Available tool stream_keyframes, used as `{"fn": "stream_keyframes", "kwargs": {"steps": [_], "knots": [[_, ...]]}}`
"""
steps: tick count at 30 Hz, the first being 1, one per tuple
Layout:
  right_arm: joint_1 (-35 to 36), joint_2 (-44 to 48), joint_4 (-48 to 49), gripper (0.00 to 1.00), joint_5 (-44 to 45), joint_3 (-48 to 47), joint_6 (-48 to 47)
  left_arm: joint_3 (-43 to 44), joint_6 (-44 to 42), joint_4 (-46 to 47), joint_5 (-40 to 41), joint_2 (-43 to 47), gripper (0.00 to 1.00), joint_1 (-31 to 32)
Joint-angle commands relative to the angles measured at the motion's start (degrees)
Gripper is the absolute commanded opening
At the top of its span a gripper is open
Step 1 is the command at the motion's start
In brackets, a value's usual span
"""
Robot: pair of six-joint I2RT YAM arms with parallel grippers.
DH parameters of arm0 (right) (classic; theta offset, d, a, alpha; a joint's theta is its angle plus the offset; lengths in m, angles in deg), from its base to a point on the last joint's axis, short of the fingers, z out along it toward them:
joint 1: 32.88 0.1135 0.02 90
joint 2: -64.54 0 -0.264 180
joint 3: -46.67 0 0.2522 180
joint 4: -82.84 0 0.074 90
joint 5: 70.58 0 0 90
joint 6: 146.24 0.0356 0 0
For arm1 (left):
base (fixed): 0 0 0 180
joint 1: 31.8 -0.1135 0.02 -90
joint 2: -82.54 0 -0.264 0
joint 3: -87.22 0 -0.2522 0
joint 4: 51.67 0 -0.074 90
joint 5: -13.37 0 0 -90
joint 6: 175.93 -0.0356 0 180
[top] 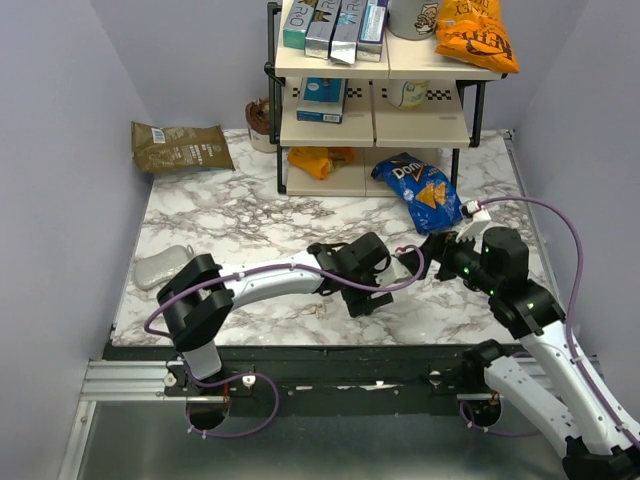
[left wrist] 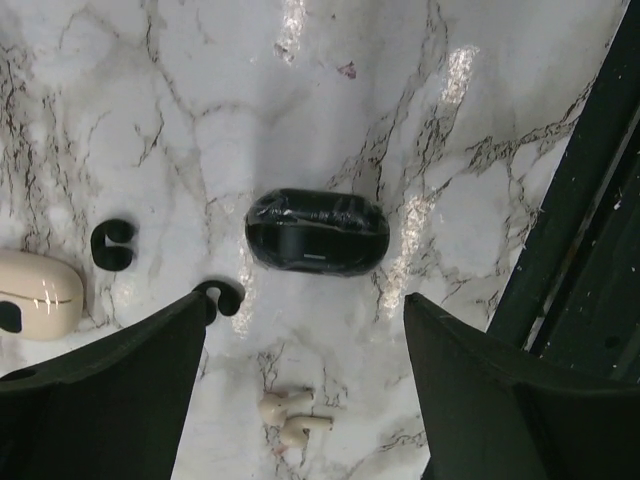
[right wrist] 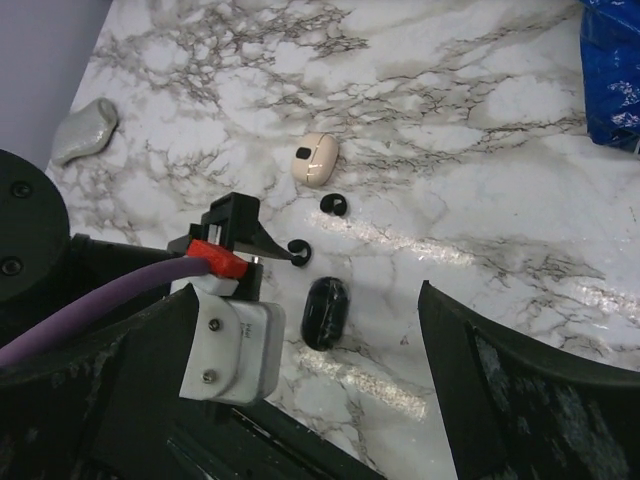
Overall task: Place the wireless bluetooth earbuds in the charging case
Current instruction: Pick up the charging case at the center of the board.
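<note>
The left gripper (left wrist: 305, 305) is open, empty, near the black case. The right gripper (right wrist: 305, 300) is likewise open. The charging case (left wrist: 38, 293) lies nearby.

Marble table (left wrist: 200, 80) with earbuds (left wrist: 283, 404), beige case (left wrist: 35, 293)

The blue chip bag (top: 420, 190), lying just in front of the shelf rack (top: 375, 125), shows the Doritos logo. Print on the boxes (top: 335, 25) and the orange bag (top: 478, 38) on top of the rack is too small to read.
</note>
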Motion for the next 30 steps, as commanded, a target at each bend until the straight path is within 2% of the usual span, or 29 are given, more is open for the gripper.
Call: {"fn": "stream_keyframes", "kwargs": {"steps": [1, 10, 16, 30], "knots": [[0.8, 2.4, -1.0, 1.00, -5.4, -2.4, 0.6, 2.7, -6.0, -1.5, -1.4, -3.8, 0.86, 1.6], [0.9, 4.8, -6.0, 1.00, -6.8, -6.2, -0.1, 4.2, -7.8, -0.8, -2.3, -7.8, 0.87, 1.9], [0.9, 10.8, -9.2, 1.00, 7.9, -4.7, 3.6, 1.9, -7.6, 1.9, -2.6, -7.8, 0.88, 1.9], [0.9, 15.8, -6.0, 1.00, 11.5, -6.7, 8.4, 2.7, -5.2, 3.5, -0.7, -12.0, 0.90, 1.2]]}}
